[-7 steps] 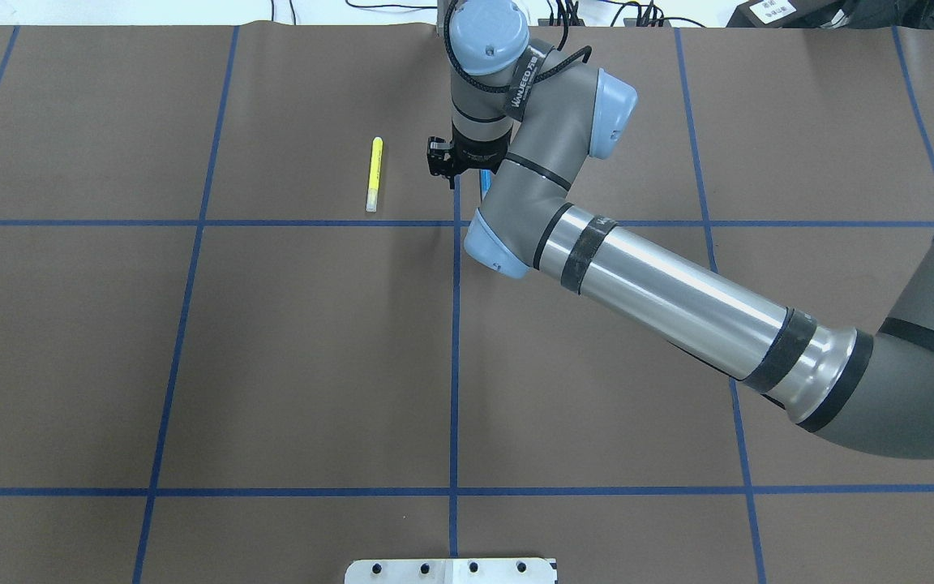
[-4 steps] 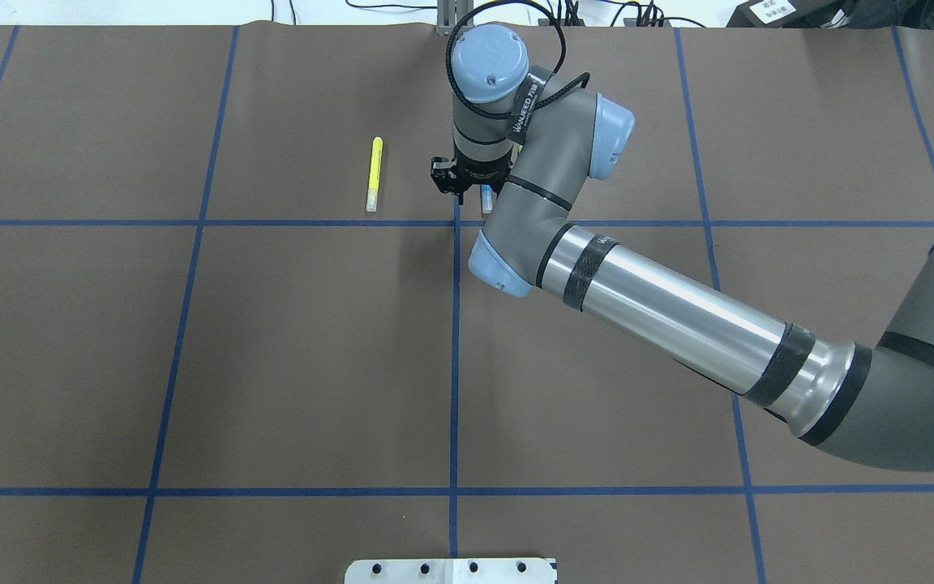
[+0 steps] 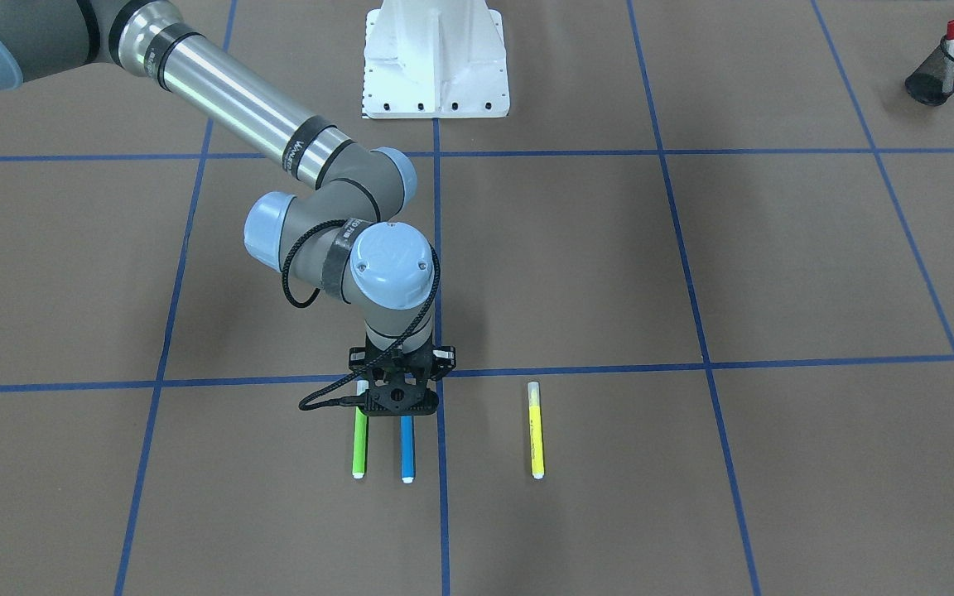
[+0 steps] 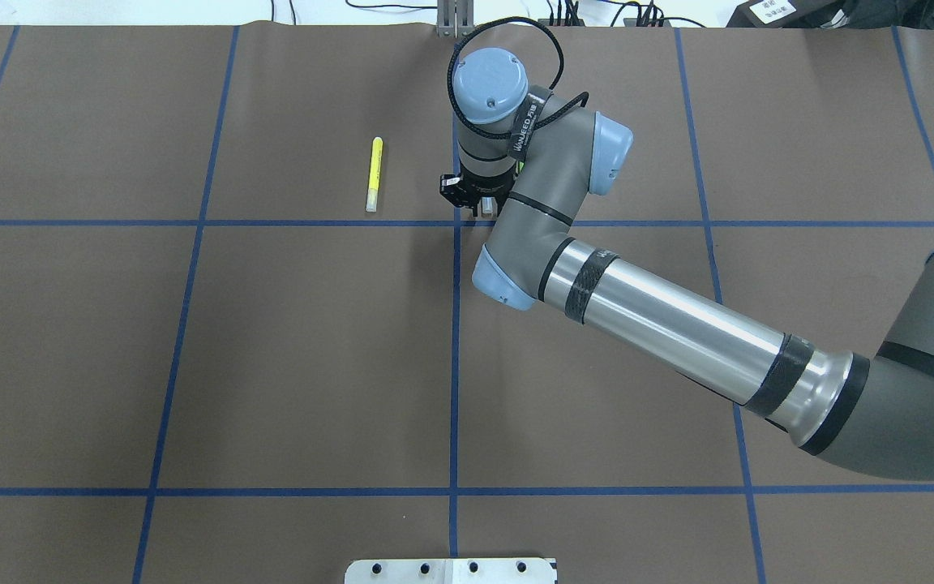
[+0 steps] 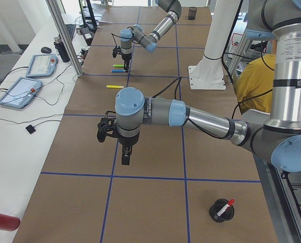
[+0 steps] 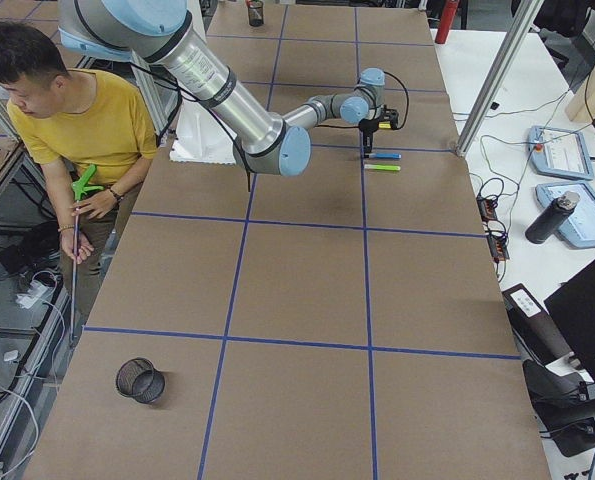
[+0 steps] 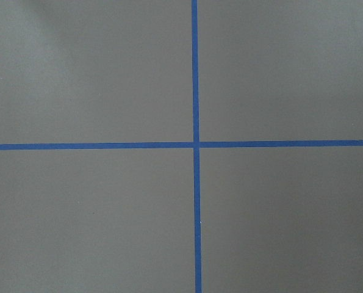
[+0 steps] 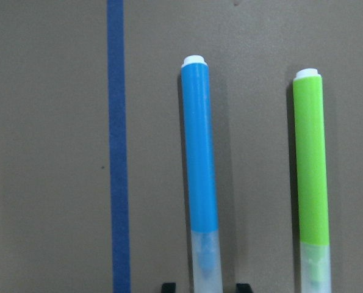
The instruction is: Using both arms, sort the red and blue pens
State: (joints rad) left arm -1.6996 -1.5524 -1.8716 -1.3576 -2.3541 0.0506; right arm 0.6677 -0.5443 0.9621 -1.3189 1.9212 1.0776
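Observation:
The blue pen lies flat on the brown table beside the centre tape line, its white tip pointing away from the robot. My right gripper hangs low over its clear-capped end. In the right wrist view the blue pen runs down between the two fingertips, with a gap on each side, so the right gripper is open. The red pen stands in a black mesh cup at the table's left end. My left gripper hovers over bare table; I cannot tell whether it is open or shut.
A green marker lies parallel to the blue pen, close on its outer side. A yellow marker lies further along on the other side. The white pedestal stands at the robot's edge. A person in a yellow shirt sits beside the table.
The right arm's wrist and gripper have come down toward the blue pen. The yellow marker has not moved.

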